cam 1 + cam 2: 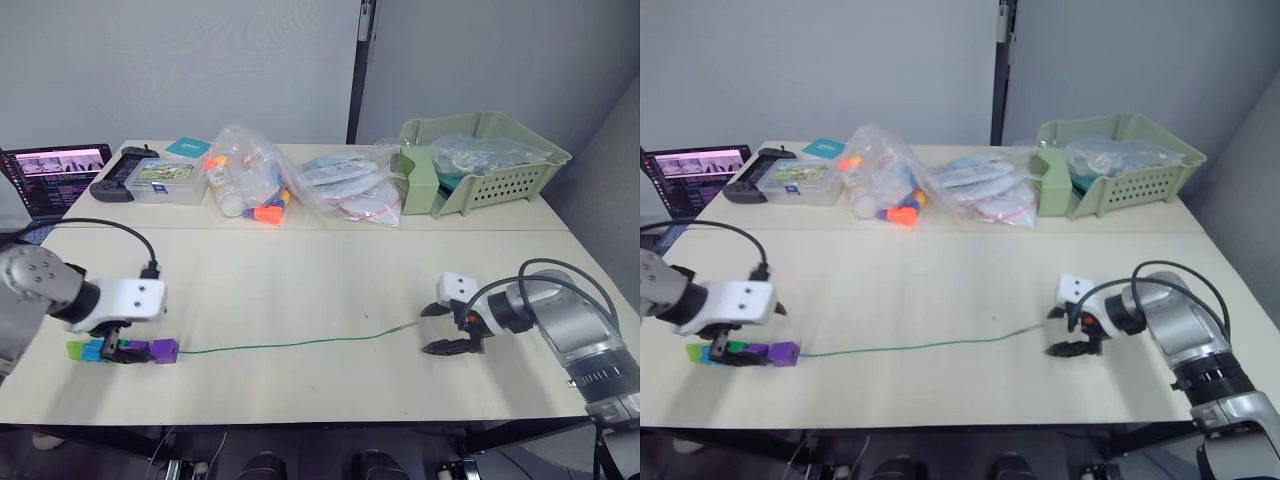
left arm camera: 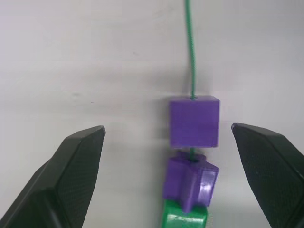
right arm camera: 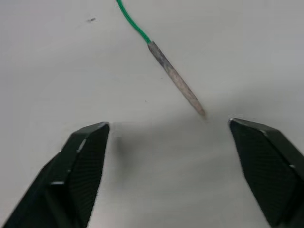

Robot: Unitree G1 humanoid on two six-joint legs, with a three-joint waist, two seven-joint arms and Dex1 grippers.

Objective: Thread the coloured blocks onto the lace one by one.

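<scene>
A row of coloured blocks lies strung on the green lace at the table's left front: lime green, blue, dark green and two purple. The lace runs right across the table to its grey tip. My left gripper hangs open just over the blocks, its fingers spread either side of them. My right gripper is open at the lace's tip, which lies on the table between its fingers, untouched.
Along the back of the table stand a laptop, a game controller, a clear box, plastic bags of toy pieces and a green basket. A black cable loops off my left wrist.
</scene>
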